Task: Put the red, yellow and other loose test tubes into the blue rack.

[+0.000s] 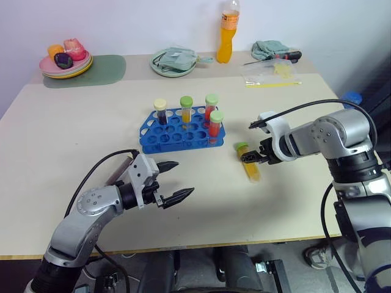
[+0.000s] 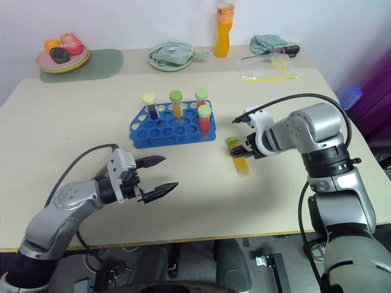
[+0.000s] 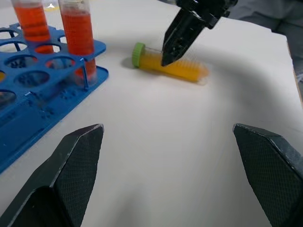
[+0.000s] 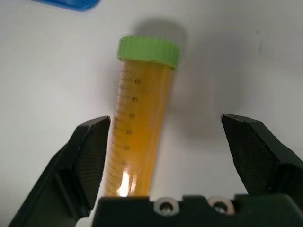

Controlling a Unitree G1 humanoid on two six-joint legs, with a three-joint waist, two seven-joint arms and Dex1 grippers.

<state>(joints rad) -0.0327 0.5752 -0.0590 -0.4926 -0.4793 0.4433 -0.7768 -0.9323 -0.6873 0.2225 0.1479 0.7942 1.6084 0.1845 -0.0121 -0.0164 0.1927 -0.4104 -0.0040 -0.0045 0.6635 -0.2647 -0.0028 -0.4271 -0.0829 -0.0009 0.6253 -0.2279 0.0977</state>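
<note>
— Right wrist view: right gripper [image 4: 163, 156] spread wide over a lying yellow tube [image 4: 140, 127], green cap away from the camera; touching it or not, hard to say.

— And nearer? Left gripper [image 1: 173, 180] gaping, empty, above the table [image 1: 73, 140]. Beyond, blue rack [image 1: 177, 133] with four upright tubes.
</note>
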